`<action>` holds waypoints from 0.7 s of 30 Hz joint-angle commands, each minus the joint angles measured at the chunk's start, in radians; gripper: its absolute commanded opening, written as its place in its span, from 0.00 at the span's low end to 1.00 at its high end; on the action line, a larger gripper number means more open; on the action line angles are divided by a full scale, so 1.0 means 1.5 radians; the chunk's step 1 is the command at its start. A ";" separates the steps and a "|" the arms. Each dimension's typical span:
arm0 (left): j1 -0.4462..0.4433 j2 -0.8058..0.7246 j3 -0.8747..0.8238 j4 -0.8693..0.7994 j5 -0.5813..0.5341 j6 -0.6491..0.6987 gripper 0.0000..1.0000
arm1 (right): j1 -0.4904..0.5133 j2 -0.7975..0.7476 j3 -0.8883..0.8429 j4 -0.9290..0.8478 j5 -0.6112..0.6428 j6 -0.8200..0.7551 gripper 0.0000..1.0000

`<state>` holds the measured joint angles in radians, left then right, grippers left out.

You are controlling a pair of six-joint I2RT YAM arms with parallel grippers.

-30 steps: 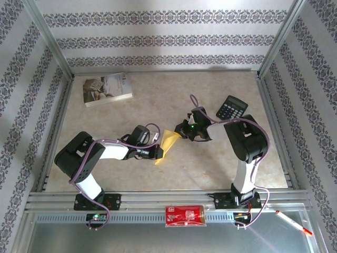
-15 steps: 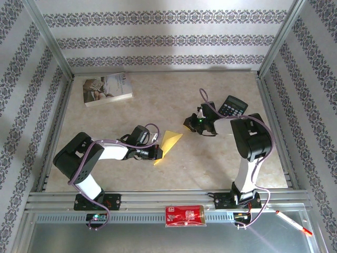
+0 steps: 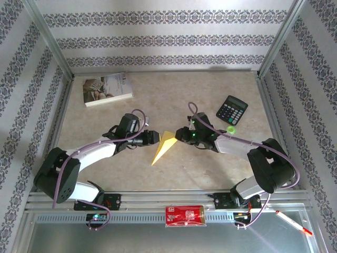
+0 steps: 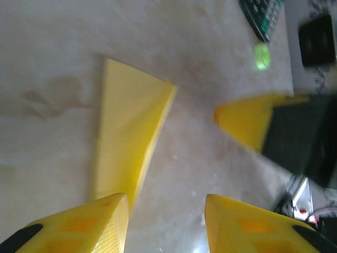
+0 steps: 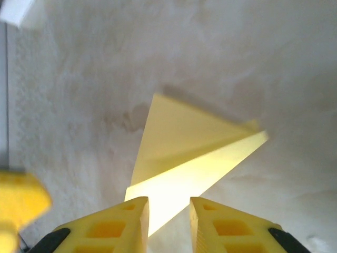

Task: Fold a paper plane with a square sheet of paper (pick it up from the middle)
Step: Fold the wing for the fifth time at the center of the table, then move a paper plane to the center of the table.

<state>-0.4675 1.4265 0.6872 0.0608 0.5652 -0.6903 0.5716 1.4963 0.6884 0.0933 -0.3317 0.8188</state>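
The square sheet of paper is folded into a narrow pointed yellow paper plane (image 3: pixel 162 147) that lies on the table between the two arms. In the left wrist view the paper plane (image 4: pixel 129 137) lies just left of my left gripper (image 4: pixel 166 213), whose jaws stand open over bare table. My left gripper (image 3: pixel 154 137) sits at the plane's upper left. My right gripper (image 3: pixel 179 134) is at its upper right tip. In the right wrist view my right gripper (image 5: pixel 168 213) is open a little, with one end of the paper plane (image 5: pixel 189 145) showing in the gap between its fingers.
A white printed book (image 3: pixel 107 88) lies at the back left. A black calculator (image 3: pixel 231 109) is at the back right. A red packet (image 3: pixel 184 215) and a pen (image 3: pixel 294 222) rest on the metal rail in front of the arm bases.
My left gripper has let go of the paper plane and opened, and that arm has stretched forward. My right gripper swung back to the plane's tip and opened slightly. The plane now lies on the table.
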 commanded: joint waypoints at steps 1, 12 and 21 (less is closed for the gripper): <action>0.019 0.072 0.044 -0.035 0.034 -0.006 0.42 | 0.018 0.014 -0.021 0.007 0.051 0.025 0.28; 0.012 0.198 0.092 -0.048 0.054 0.031 0.41 | 0.084 0.052 -0.041 0.077 0.053 0.091 0.47; -0.001 0.224 0.059 0.021 0.114 -0.014 0.28 | 0.122 0.074 -0.043 0.135 0.100 0.158 0.62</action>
<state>-0.4503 1.7466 0.7986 0.0448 0.6865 -0.6853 0.7357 1.5883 0.6212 0.2531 -0.2314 1.0153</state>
